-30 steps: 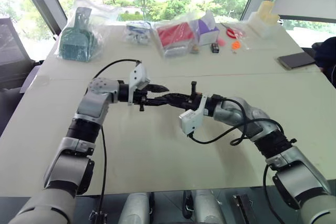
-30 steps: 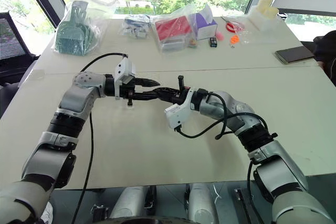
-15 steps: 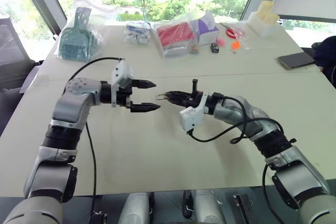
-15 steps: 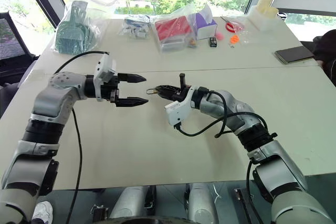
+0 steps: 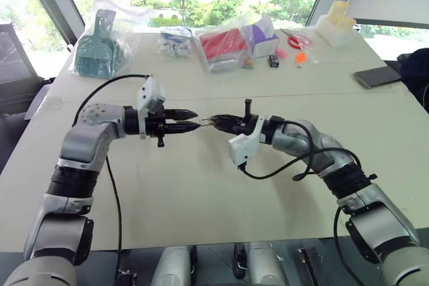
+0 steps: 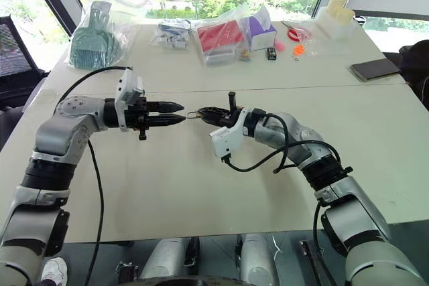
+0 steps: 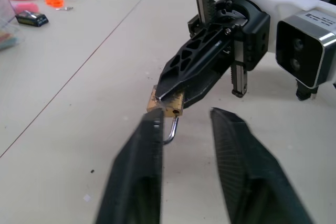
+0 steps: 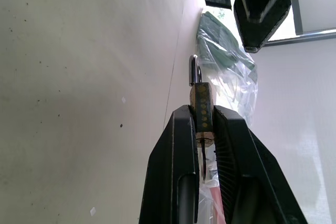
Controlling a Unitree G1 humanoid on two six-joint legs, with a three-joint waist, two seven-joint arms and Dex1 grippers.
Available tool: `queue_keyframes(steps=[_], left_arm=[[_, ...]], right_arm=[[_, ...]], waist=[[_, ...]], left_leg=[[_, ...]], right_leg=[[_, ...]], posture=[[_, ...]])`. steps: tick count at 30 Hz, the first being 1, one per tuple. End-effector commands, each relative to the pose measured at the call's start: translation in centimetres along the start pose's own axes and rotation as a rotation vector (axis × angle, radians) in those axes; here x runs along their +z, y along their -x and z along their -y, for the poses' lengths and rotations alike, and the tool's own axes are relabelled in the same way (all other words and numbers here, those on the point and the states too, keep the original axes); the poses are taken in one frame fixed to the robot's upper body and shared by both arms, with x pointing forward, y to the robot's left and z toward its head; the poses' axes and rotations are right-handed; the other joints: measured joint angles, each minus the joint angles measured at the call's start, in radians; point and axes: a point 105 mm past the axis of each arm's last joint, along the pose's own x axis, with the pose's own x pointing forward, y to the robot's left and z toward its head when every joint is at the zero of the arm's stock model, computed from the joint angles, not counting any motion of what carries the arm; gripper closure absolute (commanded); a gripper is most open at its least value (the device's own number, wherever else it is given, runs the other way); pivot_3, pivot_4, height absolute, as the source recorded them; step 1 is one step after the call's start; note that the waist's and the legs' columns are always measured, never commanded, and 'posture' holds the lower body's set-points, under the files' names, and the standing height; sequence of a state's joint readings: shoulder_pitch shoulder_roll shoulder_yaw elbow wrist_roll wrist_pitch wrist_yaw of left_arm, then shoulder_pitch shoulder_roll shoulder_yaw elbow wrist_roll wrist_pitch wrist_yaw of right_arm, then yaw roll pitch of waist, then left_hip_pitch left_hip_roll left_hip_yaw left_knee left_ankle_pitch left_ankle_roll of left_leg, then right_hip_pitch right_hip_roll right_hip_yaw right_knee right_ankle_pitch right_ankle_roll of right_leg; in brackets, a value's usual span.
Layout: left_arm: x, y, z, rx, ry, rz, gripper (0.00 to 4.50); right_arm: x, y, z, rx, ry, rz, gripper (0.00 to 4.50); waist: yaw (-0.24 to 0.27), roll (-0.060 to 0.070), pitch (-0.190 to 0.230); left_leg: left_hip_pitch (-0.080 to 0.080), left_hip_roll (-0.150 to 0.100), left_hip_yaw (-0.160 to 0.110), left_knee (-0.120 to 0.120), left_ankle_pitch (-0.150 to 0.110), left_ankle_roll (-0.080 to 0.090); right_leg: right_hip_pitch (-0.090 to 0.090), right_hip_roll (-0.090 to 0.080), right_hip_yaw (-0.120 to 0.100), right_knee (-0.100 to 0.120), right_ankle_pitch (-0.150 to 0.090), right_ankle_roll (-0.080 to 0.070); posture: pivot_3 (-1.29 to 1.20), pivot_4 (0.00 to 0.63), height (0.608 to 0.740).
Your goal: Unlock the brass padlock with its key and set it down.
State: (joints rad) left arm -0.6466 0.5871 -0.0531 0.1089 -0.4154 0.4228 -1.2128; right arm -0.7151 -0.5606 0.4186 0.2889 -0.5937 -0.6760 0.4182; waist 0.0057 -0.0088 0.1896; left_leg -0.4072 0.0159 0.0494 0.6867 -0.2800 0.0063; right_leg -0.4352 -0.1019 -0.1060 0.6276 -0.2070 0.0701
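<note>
Since 1 second ago we see the left gripper (image 5: 193, 124) drawn back from the right gripper (image 5: 216, 122): then the 2 sets of fingers overlapped over the table (image 5: 201, 192), now their tips sit just apart, facing each other. Half a second ago the left fingers stood wide apart; now they are drawn close together, with a narrow gap showing in the left wrist view and nothing gripped between them. The right gripper has kept its place and its hold.

The brass padlock (image 7: 165, 106) is pinched between the right gripper's 2 fingers, held in the air above the table, its body at the very fingertips. In the right wrist view the padlock (image 8: 201, 109) stands edge-on between the pads, the silvery shackle pointing away from the wrist toward the left gripper. In the left wrist view the shackle hangs from the padlock's body just beside the tip of a left finger (image 7: 142, 171); we cannot tell whether they touch.

A thin dark piece runs back from the padlock's base between the right fingers; we cannot say if it is the key. From the head views the padlock is only a small glint. Whether the shackle is latched or free we cannot tell.
</note>
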Motion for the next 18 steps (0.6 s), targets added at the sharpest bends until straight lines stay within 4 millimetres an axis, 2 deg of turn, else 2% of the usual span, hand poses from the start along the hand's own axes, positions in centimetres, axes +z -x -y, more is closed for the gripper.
queue_keyframes(steps=[1, 5, 12, 18], left_arm=[[1.1, -0.2, -0.6, 0.025, -0.053, 0.027, 4.48], [0.5, -0.6, -0.5, 0.018, -0.012, 0.037, 4.48], [-1.9, -1.6, -0.8, 0.016, 0.030, -0.005, 4.48], [-3.6, -1.6, -1.3, 0.035, 0.020, -0.051, 4.48]], right_arm=[[0.5, -0.1, 1.7, -0.055, 0.016, 0.026, 4.50], [0.5, -0.1, 1.7, -0.055, 0.015, 0.025, 4.50], [0.6, -0.1, 1.7, -0.056, 0.014, 0.028, 4.50], [0.7, 0.0, 1.8, -0.059, 0.013, 0.027, 4.50]], waist=[[0.000, 0.000, 0.000], [-0.001, 0.000, 0.000], [-0.001, 0.000, 0.000], [-0.001, 0.000, 0.000]], left_leg=[[0.000, 0.000, 0.000, 0.000, 0.000, 0.000], [0.000, 0.000, 0.001, 0.000, 0.000, 0.000], [0.000, 0.000, 0.001, 0.000, 0.000, 0.000], [0.000, 0.000, 0.002, 0.000, 0.000, 0.000]], right_leg=[[0.000, 0.000, 0.000, 0.000, 0.000, 0.000], [0.000, 0.000, 0.000, 0.000, 0.000, 0.000], [0.000, 0.000, 0.000, 0.000, 0.000, 0.000], [0.000, 0.000, 0.000, 0.000, 0.000, 0.000]], posture=[[0.00, 0.150, 0.740], [0.00, 0.150, 0.740], [0.00, 0.150, 0.740], [0.00, 0.150, 0.740]])
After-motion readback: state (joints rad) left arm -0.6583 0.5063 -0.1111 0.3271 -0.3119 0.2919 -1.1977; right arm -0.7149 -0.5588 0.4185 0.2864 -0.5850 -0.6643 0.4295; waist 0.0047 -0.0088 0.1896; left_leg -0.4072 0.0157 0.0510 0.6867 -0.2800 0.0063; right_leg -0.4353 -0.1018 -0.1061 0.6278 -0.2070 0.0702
